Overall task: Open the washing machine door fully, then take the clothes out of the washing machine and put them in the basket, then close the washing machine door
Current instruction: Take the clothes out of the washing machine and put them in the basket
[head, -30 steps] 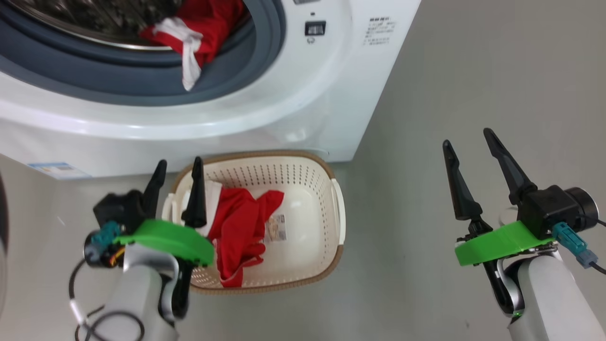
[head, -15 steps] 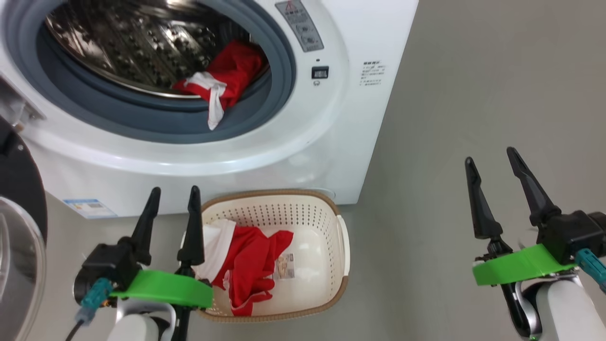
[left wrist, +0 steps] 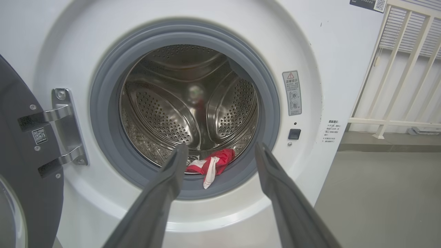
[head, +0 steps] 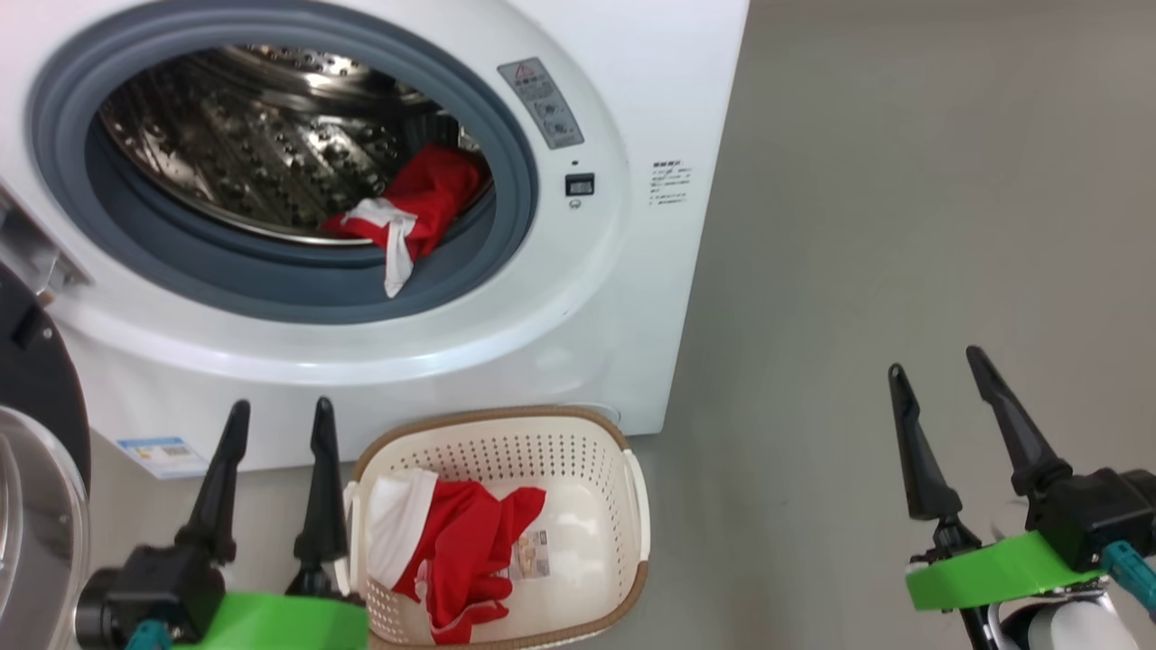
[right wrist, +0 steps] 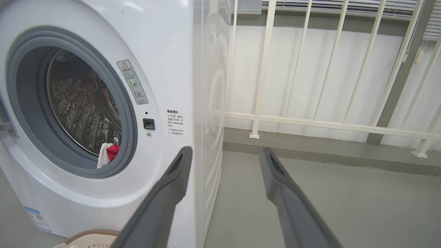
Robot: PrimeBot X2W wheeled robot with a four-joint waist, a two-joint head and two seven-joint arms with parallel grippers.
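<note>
Two grippers: both mine, both with the fingers spread wide and nothing between them
Left gripper (head: 281, 408): low in front of the washing machine (head: 578, 298), just left of the basket (head: 578, 451), fingers pointing at the round opening
Right gripper (head: 934, 361): over the bare floor (head: 858, 226), well to the right of the machine
Door (left wrist: 20, 165): swung open to my left on its metal hinge, with the black rim and glass bowl at the edge of my head view
Drum (head: 235, 153): steel and full of holes, ringed by the grey gasket (head: 298, 289)
Garment in the drum (head: 424, 203): red and white, at the front lip, a white strip hanging over the gasket
Basket place: on the floor right at the foot of the machine, below the opening; I cannot tell if it touches
Garment in the basket (head: 470, 551): red and white, bunched in the left half, beside the sticker (head: 531, 555) on the bottom
Blue label (head: 158, 449): lower left corner of the machine front
Railing (right wrist: 310, 120): white bars behind the machine's right side
</note>
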